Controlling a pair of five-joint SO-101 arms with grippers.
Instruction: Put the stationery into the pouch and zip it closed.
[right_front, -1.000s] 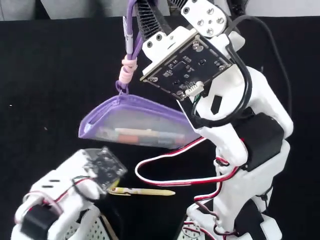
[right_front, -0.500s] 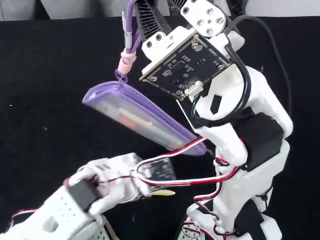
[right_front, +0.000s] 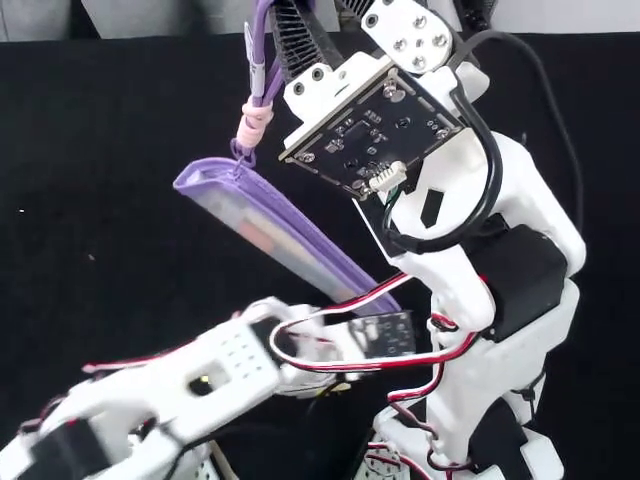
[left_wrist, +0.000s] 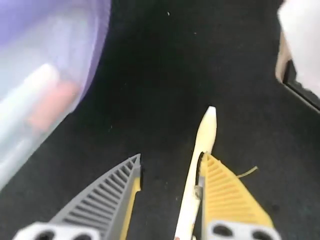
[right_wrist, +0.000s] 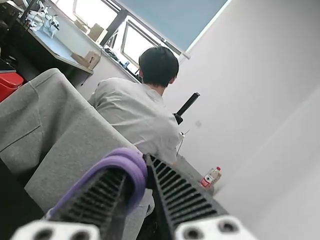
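Well, the right end effector (right_wrist: 140, 166) is clenched on the purple strap (right_wrist: 116, 163), so the pouch (right_front: 280, 235) hangs tilted above the tabletop (right_front: 100, 150), with some stationery showing inside. Down below, the left end effector (left_wrist: 171, 159) is partly open. The yellow pen (left_wrist: 204, 132) lies on the tabletop against one jaw rather than centred. I'd worry that closing from here nudges the pen sideways or pinches only its edge, and that the dangling pouch swings when touched.
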